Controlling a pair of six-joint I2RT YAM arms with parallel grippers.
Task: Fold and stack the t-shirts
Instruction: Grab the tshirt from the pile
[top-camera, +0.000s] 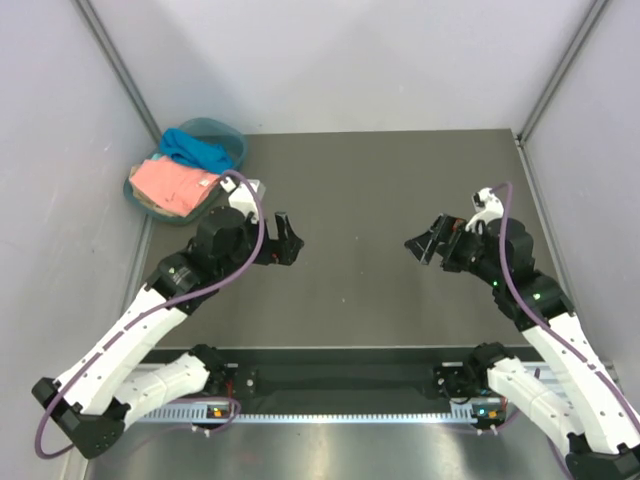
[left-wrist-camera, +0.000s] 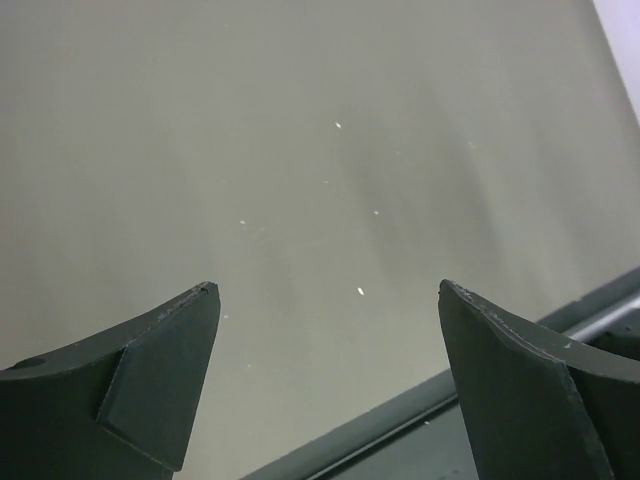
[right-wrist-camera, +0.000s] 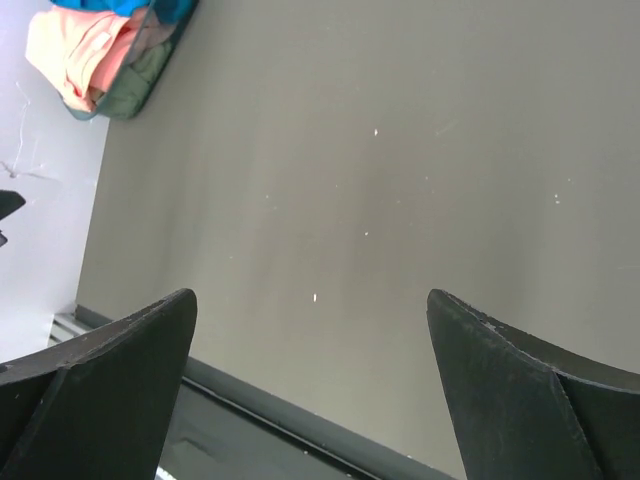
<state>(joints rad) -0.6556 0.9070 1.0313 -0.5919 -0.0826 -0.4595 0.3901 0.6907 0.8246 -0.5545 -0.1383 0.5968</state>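
At ten o'clock the t-shirts (top-camera: 172, 185) lie heaped in a basket (top-camera: 238, 146), awaiting folding; left end effector (top-camera: 288, 240) and right end effector (top-camera: 424, 244) hover released, empty.

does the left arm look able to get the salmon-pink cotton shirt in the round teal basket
Probably yes: the salmon-pink cotton shirt lies uncovered on top, right by the left arm; the left gripper is open and empty, though pointing away from it.
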